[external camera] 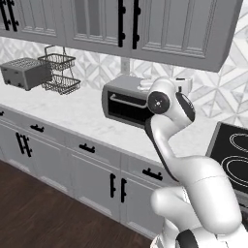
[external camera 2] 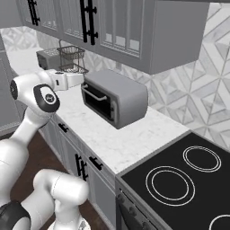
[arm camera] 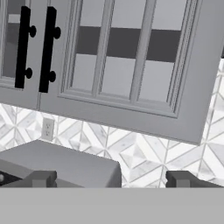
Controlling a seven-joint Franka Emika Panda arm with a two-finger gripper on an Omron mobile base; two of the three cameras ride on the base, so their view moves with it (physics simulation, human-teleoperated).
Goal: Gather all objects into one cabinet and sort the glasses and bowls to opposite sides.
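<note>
Gripper (arm camera: pixel 111 178) low in the hand view, jaws spread wide, nothing held — toaster oven (arm camera: pixel 61 164) just beyond at lower left. Further up, cabinet doors (arm camera: pixel 127 61) shut with black handles (arm camera: pixel 37 48) upper left; cups and bowl unseen. Best square on one handle before closing.
</note>
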